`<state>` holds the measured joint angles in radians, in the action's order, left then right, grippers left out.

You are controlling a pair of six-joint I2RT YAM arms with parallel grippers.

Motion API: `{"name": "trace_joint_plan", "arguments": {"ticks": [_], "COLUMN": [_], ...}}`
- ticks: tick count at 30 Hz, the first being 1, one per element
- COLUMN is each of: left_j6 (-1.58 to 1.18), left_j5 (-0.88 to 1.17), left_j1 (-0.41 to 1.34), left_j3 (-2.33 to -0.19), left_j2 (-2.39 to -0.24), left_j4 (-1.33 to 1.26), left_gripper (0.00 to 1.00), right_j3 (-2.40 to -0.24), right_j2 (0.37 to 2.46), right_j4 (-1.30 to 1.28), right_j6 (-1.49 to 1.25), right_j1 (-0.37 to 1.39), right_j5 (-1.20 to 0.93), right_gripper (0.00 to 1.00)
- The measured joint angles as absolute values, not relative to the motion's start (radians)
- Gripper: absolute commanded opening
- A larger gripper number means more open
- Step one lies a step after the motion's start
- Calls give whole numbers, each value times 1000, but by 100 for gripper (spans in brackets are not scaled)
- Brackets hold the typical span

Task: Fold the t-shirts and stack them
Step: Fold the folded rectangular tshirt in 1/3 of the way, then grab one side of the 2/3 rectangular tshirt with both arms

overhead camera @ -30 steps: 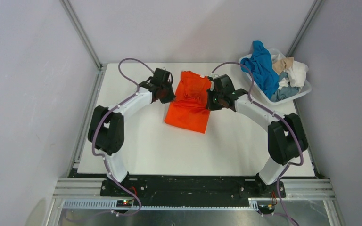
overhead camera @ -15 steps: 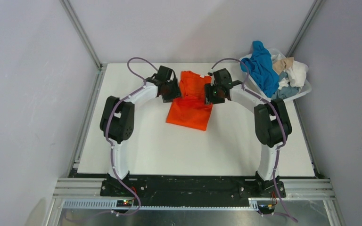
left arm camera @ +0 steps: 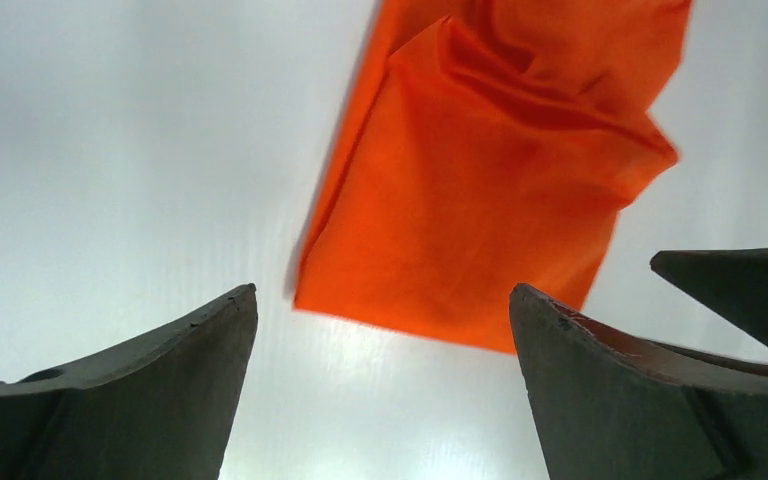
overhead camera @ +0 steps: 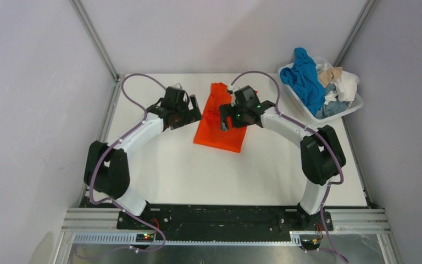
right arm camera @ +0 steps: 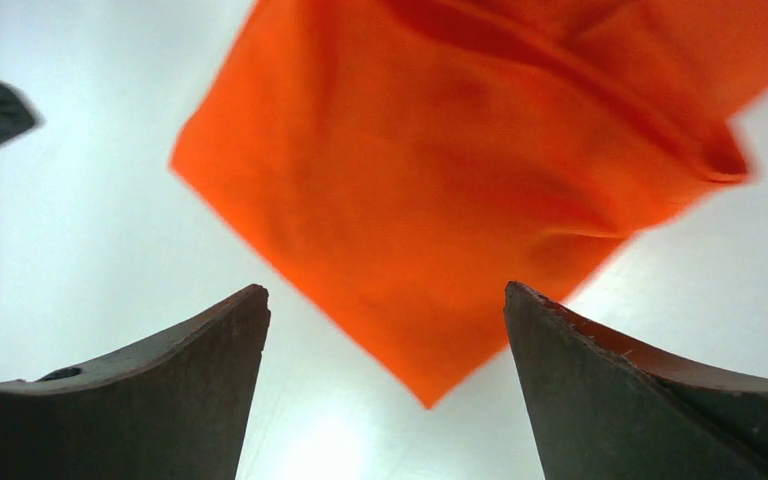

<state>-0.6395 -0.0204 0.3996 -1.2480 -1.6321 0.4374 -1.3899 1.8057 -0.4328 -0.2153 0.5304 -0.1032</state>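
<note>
The orange t-shirt (overhead camera: 220, 118) — soft matt cloth, creased; the table (overhead camera: 198, 170) under it is smooth white w/ a faint sheen. Beside the t-shirt, the left gripper (left arm camera: 382, 290) has fingers (left arm camera: 140, 390) of dark matt plastic, fine-grained. Right of the t-shirt, the basket (overhead camera: 347, 111) is white plastic, slightly glossy, w/ other t-shirts (overhead camera: 306, 80) in it — soft matt cloth too.

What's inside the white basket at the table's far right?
A blue shirt draped over the basket rim, with beige cloth, white cloth and grey-blue cloth beside it. Anything beneath is covered.
</note>
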Motion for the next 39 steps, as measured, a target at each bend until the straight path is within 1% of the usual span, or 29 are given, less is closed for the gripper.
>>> {"name": "trace_joint_plan", "arguments": {"ticks": [3, 7, 9, 10, 11, 14, 18, 21, 25, 26, 28, 29, 31, 33, 34, 35, 38, 39], "left_j6": [-647, -655, -656, -656, -656, -656, -656, -656, -656, -658, -660, -660, -664, -666, -665, -669, -676, -679], "left_j5": [-45, -65, -71, -75, -75, -75, -72, -60, -37, -22, -4, 9, 23, 33, 38, 42, 59, 64], "left_j1": [398, 398, 397, 394, 394, 392, 390, 389, 389, 389, 389, 390, 390, 390, 390, 390, 392, 392], "left_j3": [-1144, -1033, -1008, -1002, -1002, -1002, -1019, -1061, -1114, -1125, -1140, -1146, -1152, -1153, -1153, -1156, -1163, -1164], "left_j2": [-1573, -1561, -1561, -1561, -1561, -1560, -1574, -1612, -1690, -1715, -1754, -1773, -1802, -1823, -1834, -1839, -1855, -1857], "left_j4": [431, 444, 457, 460, 459, 453, 456, 452, 439, 436, 433, 430, 430, 429, 429, 429, 416, 410], "left_gripper": [100, 100, 100, 100, 100, 100, 100, 98, 84, 79, 74, 72, 65, 55, 53, 48, 42, 39], "right_j3": [-1388, -1434, -1506, -1659, -1668, -1791, -1793, -1623, -1347, -1291, -1178, -1135, -1063, -1002, -979, -966, -959, -959], "right_j2": [1830, 1925, 2009, 2144, 2152, 2220, 2175, 2022, 1781, 1737, 1662, 1645, 1640, 1647, 1652, 1661, 1687, 1692], "right_j4": [-410, -395, -399, -414, -413, -480, -494, -465, -416, -409, -381, -372, -347, -327, -319, -311, -264, -246], "right_j6": [-236, -262, -258, -234, -232, -200, -154, -137, -150, -160, -188, -200, -222, -242, -253, -260, -274, -278], "right_j1": [576, 520, 475, 427, 425, 413, 451, 512, 598, 615, 643, 651, 658, 656, 651, 648, 642, 641], "right_j5": [-159, -205, -211, -205, -205, -188, -134, -84, -54, -51, -48, -47, -49, -58, -65, -72, -87, -91], "right_gripper": [97, 99, 99, 99, 99, 99, 99, 99, 98, 98, 94, 92, 86, 82, 77, 74, 63, 61]}}
